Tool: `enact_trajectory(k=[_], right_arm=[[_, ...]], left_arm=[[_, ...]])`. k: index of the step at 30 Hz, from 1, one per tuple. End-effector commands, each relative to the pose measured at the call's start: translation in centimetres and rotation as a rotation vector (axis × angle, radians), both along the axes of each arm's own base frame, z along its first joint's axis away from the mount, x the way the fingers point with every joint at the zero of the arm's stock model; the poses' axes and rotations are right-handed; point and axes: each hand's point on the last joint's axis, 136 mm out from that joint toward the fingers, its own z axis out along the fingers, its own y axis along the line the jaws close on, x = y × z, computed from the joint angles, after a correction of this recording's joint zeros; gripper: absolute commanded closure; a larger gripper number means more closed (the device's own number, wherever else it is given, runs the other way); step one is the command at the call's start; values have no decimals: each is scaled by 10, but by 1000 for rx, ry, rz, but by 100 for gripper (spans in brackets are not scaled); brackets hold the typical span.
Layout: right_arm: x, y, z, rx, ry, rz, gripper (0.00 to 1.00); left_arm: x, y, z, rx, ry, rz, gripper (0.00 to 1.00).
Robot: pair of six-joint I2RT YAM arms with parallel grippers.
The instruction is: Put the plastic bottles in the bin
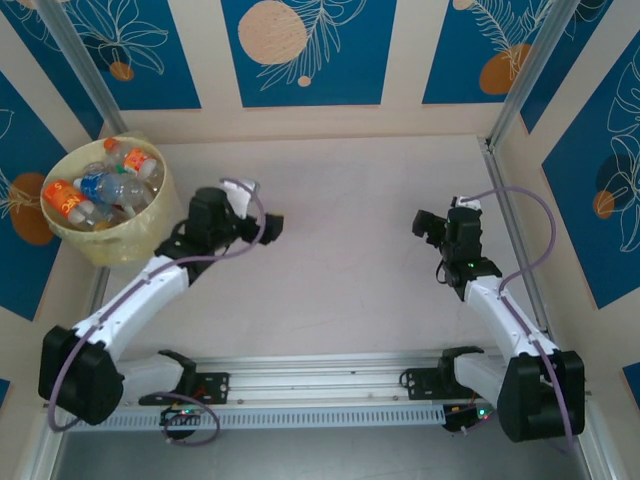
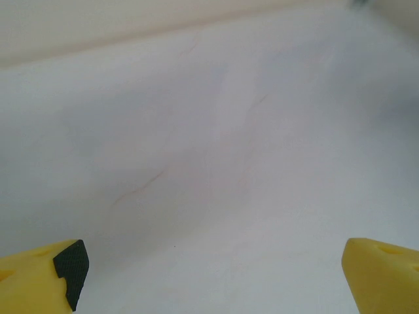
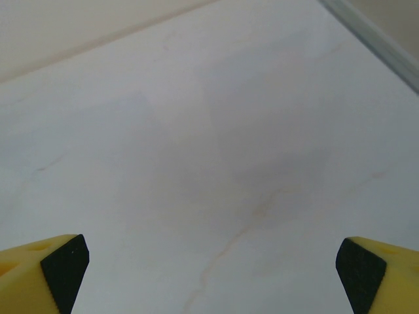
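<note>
The plastic bottles (image 1: 105, 188) sit piled inside the bin (image 1: 122, 246), upper left of the top view, so the loading looks finished. Left gripper (image 1: 270, 228) and right gripper (image 1: 425, 223) both hang wide open, empty. Next, I'd say, simply park the arms.

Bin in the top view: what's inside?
The bin holds a pile of plastic bottles, with orange and blue labels showing on top. Anything lower in the pile, and the bin floor, is covered by the top layer.

At the table's (image 1: 340, 250) far left corner, the plastic bottles (image 1: 110, 185) overlap inside the bin (image 1: 100, 245); the lower ones are hidden, their labels too small to read.
</note>
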Motion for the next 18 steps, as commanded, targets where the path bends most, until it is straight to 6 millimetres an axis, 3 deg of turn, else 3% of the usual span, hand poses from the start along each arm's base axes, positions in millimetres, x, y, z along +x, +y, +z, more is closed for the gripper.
enact_trajectory(k=[1,3,6,12,18], right_arm=[[9,-20,-4,-41,-37,21,1],[13,-26,-21,18,4,42,1],[22,-23,-39,50,-2,110,1],[46,6,-48,28,-54,293,1],[56,40,-45,-2,-77,431,1]], left_arm=[[26,52,13,207,-272,188,0],[27,94,-12,204,-211,309,0],[24,127,-45,133,-135,365,0],[30,128,-97,165,-95,301,0],[52,117,-99,127,-125,236,0]])
